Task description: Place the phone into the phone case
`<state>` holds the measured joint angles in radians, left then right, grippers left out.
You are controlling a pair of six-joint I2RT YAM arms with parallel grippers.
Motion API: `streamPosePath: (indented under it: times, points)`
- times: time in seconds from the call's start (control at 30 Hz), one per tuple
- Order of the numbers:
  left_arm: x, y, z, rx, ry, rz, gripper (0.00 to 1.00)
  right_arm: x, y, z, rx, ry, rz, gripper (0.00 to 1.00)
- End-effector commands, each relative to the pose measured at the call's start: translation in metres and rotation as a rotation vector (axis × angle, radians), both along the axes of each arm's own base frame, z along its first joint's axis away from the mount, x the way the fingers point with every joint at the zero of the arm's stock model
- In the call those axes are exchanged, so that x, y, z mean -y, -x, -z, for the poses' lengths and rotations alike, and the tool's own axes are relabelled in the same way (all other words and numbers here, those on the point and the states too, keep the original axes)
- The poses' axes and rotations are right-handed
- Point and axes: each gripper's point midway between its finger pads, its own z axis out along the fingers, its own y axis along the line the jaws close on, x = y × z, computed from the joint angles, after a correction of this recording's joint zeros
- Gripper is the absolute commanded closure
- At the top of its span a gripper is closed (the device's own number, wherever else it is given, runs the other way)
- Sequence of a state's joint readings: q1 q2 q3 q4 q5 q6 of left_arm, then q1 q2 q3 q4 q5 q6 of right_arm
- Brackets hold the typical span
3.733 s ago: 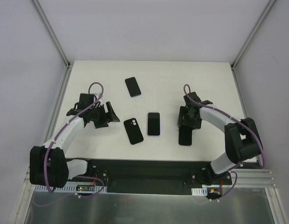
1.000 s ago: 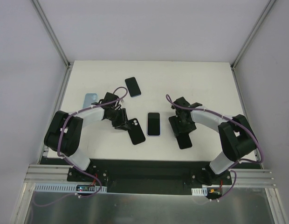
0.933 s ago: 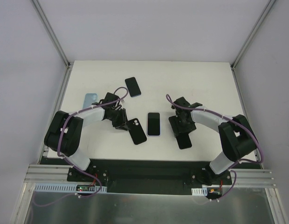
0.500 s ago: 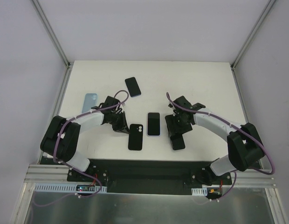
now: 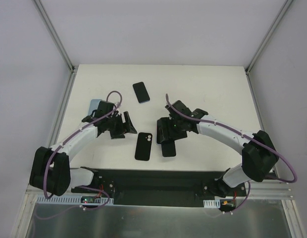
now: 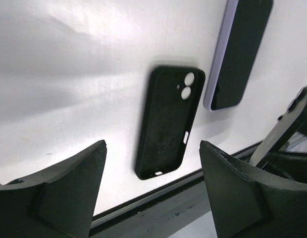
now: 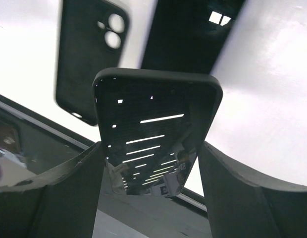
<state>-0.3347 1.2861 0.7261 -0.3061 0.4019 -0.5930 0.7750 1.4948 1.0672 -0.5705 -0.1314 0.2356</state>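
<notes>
The case (image 6: pixel 168 121) is a matte black shell with rounded corners and two round camera holes near one end. It lies flat on the smooth white worktop (image 5: pixel 203 89), low in the middle of the top view, between the two hands. The left hand (image 6: pixel 152 153) stands wide with nothing between its dark, blunt fingers (image 6: pixel 59 198). In its wrist view the case sits above the gap, apart from both of them. The right hand (image 7: pixel 151 148) holds the phone (image 7: pixel 153 124) by its long edges, a finger pressed on each side. The phone is a slim black slab whose glossy face mirrors strips of ceiling light inside a duller dark rim. In the left wrist view it shows at the right edge of the frame, tilted. In the top view it is just right of the case, with a strip of white between them. A second phone (image 6: pixel 241 49) with a pale lilac edge lies flat at the upper right of the left wrist view, close beside the case's camera end
</notes>
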Motion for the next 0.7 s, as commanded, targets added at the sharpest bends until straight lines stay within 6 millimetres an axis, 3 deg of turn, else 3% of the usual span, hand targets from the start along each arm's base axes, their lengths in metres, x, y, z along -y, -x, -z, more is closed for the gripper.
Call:
streamPosePath:
  times: [0.0,0.03,0.17,0.23,0.33,0.67]
  points:
    - [-0.039,-0.015,-0.022,0.068,-0.029,-0.133,0.24,-0.059,-0.019,-0.033,0.020,-0.156,0.155,0.69]
    - [-0.048,-0.013,-0.026,0.094,-0.036,-0.157,0.23,-0.070,-0.016,-0.035,0.014,-0.175,0.157,0.69]
    - [-0.069,-0.008,-0.028,0.132,-0.077,-0.228,0.01,-0.104,-0.024,-0.034,0.051,-0.197,0.191,0.70]
    - [-0.071,-0.004,-0.028,0.136,-0.074,-0.226,0.01,-0.115,-0.028,-0.036,0.070,-0.195,0.223,0.70]
    - [-0.070,0.004,-0.023,0.110,-0.067,-0.221,0.01,-0.125,-0.028,-0.020,0.055,-0.175,0.271,0.70]
    - [-0.069,0.013,-0.017,0.093,-0.055,-0.226,0.01,-0.139,-0.028,0.011,0.069,-0.112,0.313,0.71]
